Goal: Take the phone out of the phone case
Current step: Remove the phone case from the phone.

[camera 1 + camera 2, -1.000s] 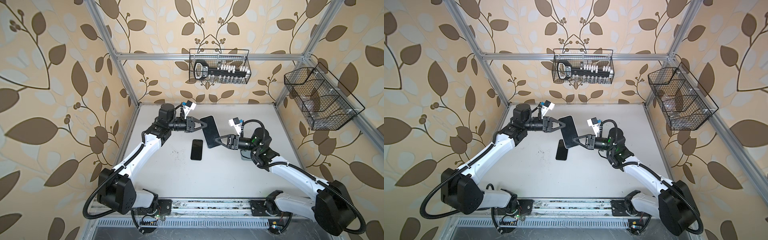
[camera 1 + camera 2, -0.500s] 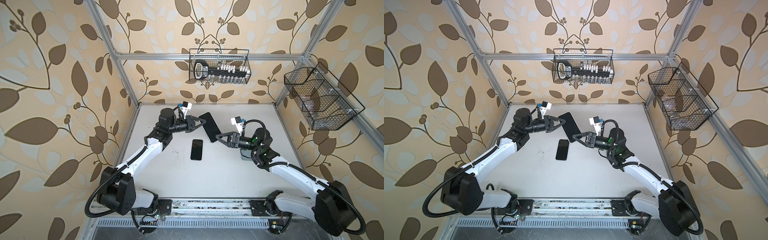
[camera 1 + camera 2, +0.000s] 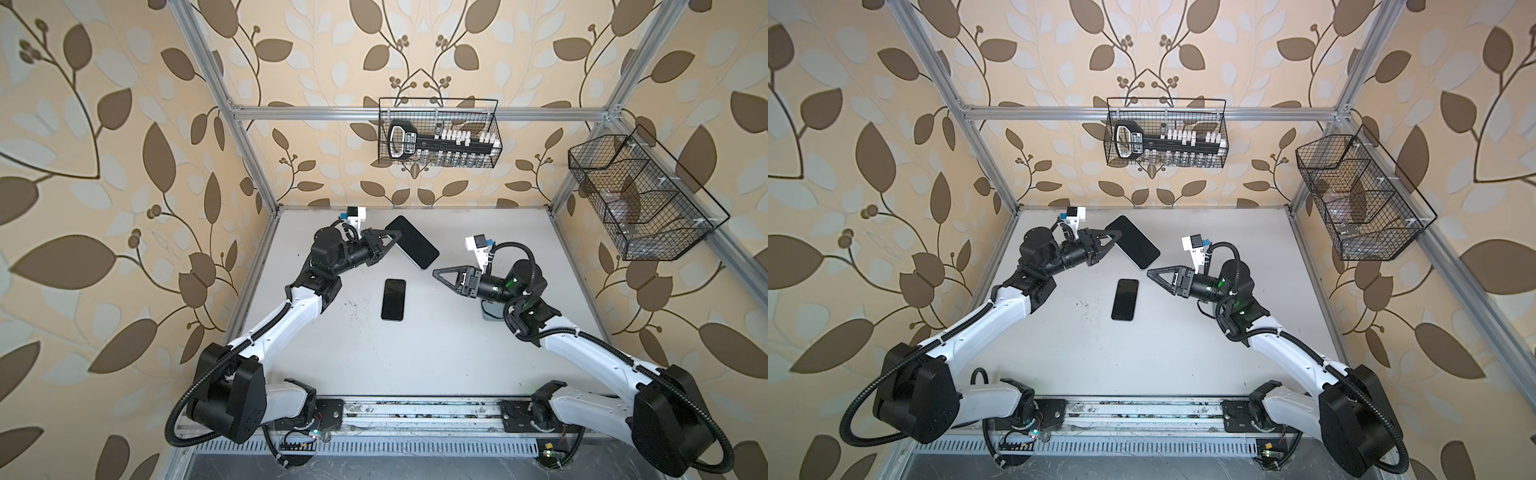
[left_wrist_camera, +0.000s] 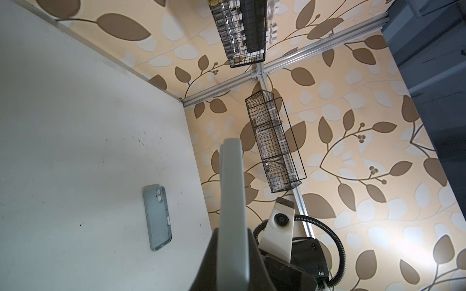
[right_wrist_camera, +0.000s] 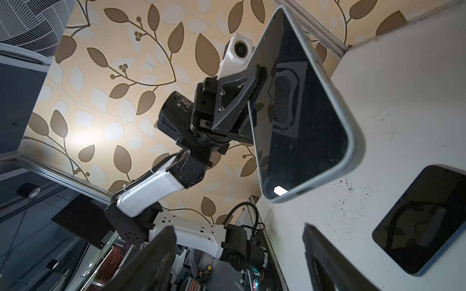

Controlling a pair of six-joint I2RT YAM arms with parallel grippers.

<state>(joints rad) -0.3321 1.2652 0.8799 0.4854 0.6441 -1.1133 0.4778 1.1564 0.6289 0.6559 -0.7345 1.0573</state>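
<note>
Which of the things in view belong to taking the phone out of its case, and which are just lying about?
In the job: cased phone, gripped off the table by the left gripper; open right gripper, apart from it.
Seemingly lying about: black phone flat on the table; what looks like a pale blue case, also on it; back basket; side basket.

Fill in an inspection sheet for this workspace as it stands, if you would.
Surface: white table, dark specks and scuffs.
Job's things: cased phone, dark screen in a pale case, held tilted above the table.
Clutter: dark phone lying flat, screen up; pale blue item flat by the right arm, case or phone unclear.
Grippers: left gripper shut on the cased phone's edge; right gripper open, empty.
Cables: black hoses along both arms, no snag seen.
Surroundings: two wire baskets on leaf-papered walls.
</note>
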